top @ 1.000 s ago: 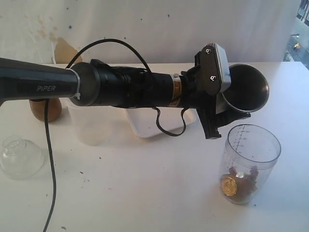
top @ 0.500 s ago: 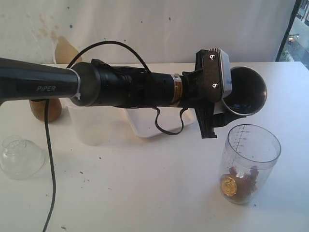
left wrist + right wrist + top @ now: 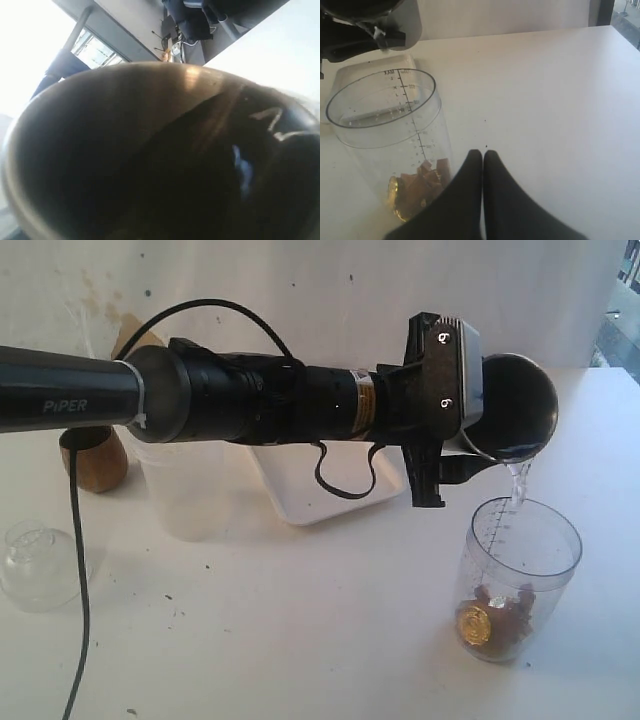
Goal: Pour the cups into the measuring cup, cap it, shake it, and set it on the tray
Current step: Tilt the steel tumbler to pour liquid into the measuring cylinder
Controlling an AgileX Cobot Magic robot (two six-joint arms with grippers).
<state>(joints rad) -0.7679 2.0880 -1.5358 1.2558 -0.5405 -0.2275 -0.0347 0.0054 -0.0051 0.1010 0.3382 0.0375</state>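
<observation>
Two grippers to report, noted below in order of size among the other items. I see a white table (image 3: 300,660) carrying everything.

My left arm (image 3: 250,405) lies level across the scene and ends above the measuring cup (image 3: 520,570), which stands upright and open-topped on the table.

- White tray (image 3: 290,495): behind and to the left of the measuring cup, partly hidden by the arm.
- Frosted tub (image 3: 185,490): further left of the measuring cup, beyond the tray.
- Steel tumbler (image 3: 520,405): clamped in the left gripper (image 3: 470,415), tipped over directly above the measuring cup's mouth. In the left wrist view its dark inside fills the picture.
- Wooden cup (image 3: 90,455): upright, well to the left of the measuring cup, past the tub.
- Clear domed lid (image 3: 40,565): furthest left of the measuring cup.
- Right gripper (image 3: 483,155): jaws pressed together on nothing, held well above the table near the measuring cup. It does not touch the wall.
- Thin clear stream (image 3: 518,480): falling from the tumbler's lip into the measuring cup.
- Brown pieces (image 3: 505,610) and a gold disc (image 3: 473,623): on the measuring cup's floor.
</observation>
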